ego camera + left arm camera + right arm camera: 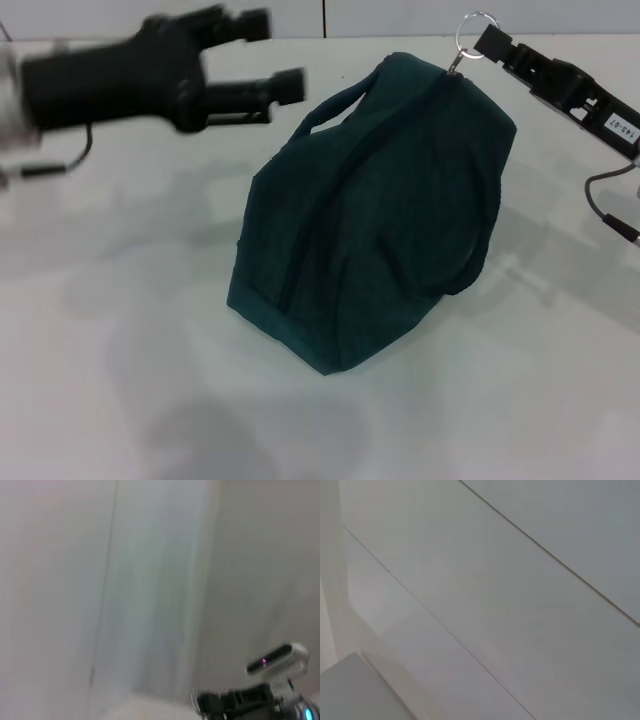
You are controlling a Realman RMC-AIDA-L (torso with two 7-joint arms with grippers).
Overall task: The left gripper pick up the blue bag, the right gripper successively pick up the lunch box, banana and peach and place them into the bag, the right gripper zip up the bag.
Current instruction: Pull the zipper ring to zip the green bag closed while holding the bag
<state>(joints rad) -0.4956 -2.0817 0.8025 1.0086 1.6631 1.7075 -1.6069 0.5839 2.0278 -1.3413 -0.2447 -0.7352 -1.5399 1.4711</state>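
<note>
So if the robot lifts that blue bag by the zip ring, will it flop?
Probably a bit. The bag is soft, creased fabric, so it would likely sag. It bulges, so it may be full and fairly heavy. Hung from the ring at the right end effector, it would likely swing.

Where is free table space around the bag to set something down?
Bare table lies in front of the blue bag and along its left side, beneath the left gripper. It is crowded at the bag's far right top, where the right gripper holds the ring pull.
</note>
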